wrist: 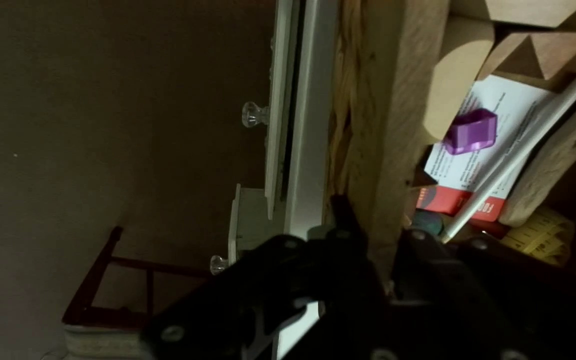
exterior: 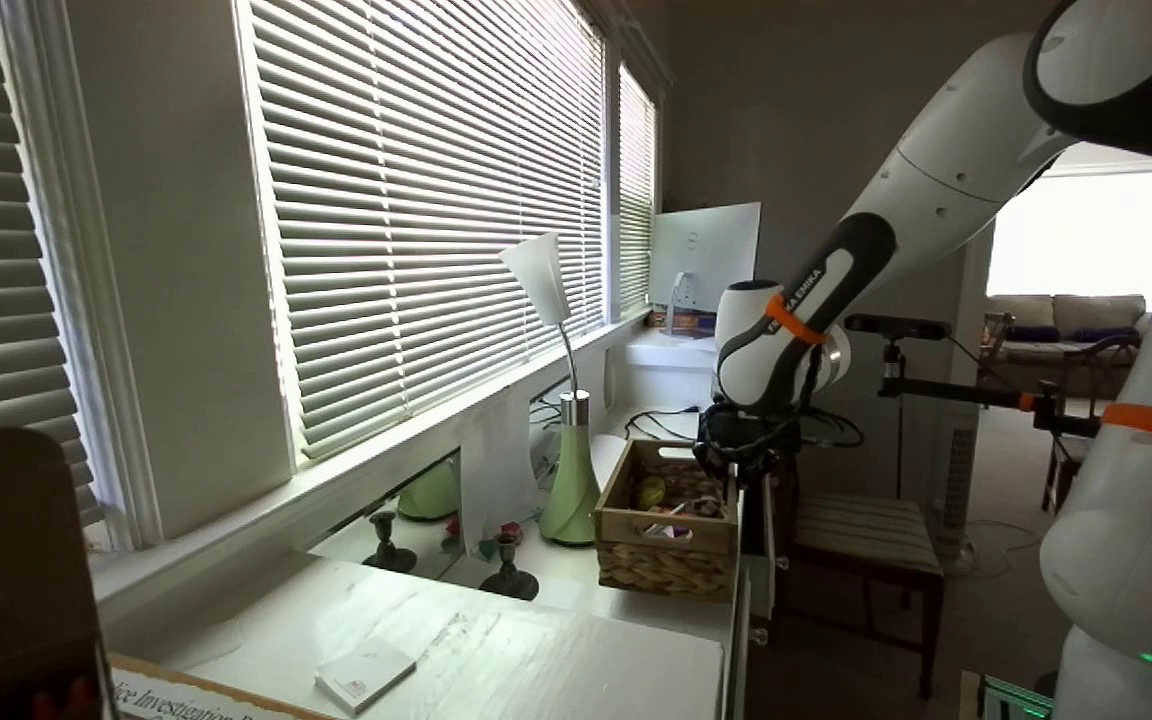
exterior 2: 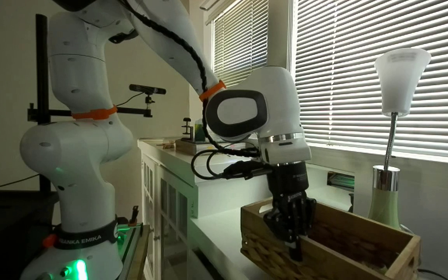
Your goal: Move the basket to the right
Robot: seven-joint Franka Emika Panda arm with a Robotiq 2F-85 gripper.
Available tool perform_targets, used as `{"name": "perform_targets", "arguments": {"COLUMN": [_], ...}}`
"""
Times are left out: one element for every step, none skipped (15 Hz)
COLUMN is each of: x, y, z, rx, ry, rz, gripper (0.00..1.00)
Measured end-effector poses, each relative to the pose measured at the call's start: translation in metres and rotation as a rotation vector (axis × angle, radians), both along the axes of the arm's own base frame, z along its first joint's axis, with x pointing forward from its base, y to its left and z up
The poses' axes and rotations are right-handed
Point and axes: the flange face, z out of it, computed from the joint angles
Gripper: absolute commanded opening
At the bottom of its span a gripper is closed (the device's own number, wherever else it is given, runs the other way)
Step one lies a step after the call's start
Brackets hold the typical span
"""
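- Robotiq gripper (exterior 2: 301,238): fingers pinching the near long wall of the wicker basket (exterior 2: 335,264), one outside, one inside the rim.
- Basket at the white counter (exterior 2: 218,229)'s front edge; inside, in the wrist view, yellow measuring tape (wrist: 540,237) and printed card (wrist: 468,170).
- Green-based table lamp (exterior 2: 386,179) just behind the basket.
- White window blinds (exterior 2: 364,23) beyond the lamp.

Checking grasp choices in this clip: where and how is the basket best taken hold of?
Probably by the wooden rim of the basket, on its long wall away from the lamp, coming straight down from above. Its open top lets the jaws straddle that straight, narrow edge, one inside, one outside. The gripper is placed that way, and it is clamped on the wall.
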Motion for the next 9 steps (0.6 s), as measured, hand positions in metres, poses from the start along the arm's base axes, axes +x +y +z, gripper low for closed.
{"name": "perform_targets", "arguments": {"x": [-0.001, -0.001, -0.002, -0.002, -0.002, -0.002, -0.001, -0.001, -0.001], "y": [-0.003, -0.006, -0.007, -0.008, -0.009, -0.009, -0.009, -0.009, -0.008], "z": [-0.004, -0.007, -0.010, -0.013, -0.015, -0.017, -0.019, -0.021, -0.022], "rx": [-0.009, -0.016, -0.020, -0.022, -0.022, -0.021, -0.020, -0.019, -0.016], "ry": [-0.001, -0.001, 0.001, 0.003, 0.003, 0.003, 0.005, 0.006, 0.007], "rz": [-0.004, -0.007, -0.009, -0.010, -0.010, -0.010, -0.009, -0.008, -0.007], "gripper": [0.04, 0.04, 0.04, 0.04, 0.04, 0.04, 0.04, 0.04, 0.04]}}
